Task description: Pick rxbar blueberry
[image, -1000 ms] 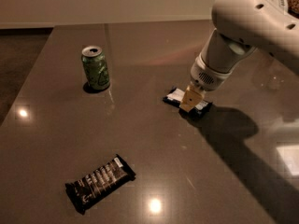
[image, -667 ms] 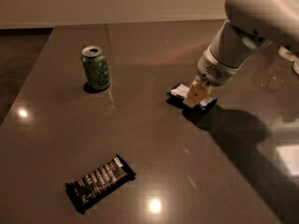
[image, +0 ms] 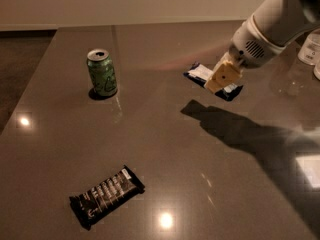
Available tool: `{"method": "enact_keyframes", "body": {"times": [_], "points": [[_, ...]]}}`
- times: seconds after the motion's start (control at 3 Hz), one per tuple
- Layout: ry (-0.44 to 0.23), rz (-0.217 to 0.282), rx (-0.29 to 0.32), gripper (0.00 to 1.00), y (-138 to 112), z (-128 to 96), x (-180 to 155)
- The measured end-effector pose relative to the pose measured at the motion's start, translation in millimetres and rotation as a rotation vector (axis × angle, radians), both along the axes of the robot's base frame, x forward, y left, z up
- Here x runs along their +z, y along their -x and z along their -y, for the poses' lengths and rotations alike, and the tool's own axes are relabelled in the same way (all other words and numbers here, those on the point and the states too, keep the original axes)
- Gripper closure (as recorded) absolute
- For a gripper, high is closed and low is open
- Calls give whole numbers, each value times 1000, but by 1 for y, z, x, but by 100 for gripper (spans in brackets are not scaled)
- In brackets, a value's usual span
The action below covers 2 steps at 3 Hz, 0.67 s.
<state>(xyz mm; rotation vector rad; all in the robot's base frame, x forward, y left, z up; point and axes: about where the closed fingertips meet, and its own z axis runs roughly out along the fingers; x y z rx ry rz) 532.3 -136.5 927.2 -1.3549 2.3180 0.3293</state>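
Observation:
The rxbar blueberry point(image: 201, 73) is a small navy-blue bar with a pale panel. It hangs above the table at right of centre, clear of its own shadow on the surface below. My gripper point(image: 220, 81) comes down from the white arm at upper right. Its tan fingers point(image: 223, 75) are shut across the middle of the bar and cover that part of the wrapper.
A green soda can point(image: 102, 74) stands upright at the back left. A longer black wrapped bar with white lettering point(image: 106, 195) lies near the front left. The brown table point(image: 160, 149) carries the arm's shadow at right. White containers point(image: 310, 46) stand at the far right edge.
The gripper has risen and shifted right with the rxbar blueberry in it. The bar has left the table, and its shadow now lies apart below it. The can and black bar have not moved.

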Motion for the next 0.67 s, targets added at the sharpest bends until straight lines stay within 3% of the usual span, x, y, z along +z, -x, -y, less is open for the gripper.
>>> {"method": "enact_keyframes", "body": {"times": [0.33, 0.67], "points": [[-41, 58, 40, 100, 3, -3, 36], [-41, 58, 40, 100, 3, -3, 36]]}}
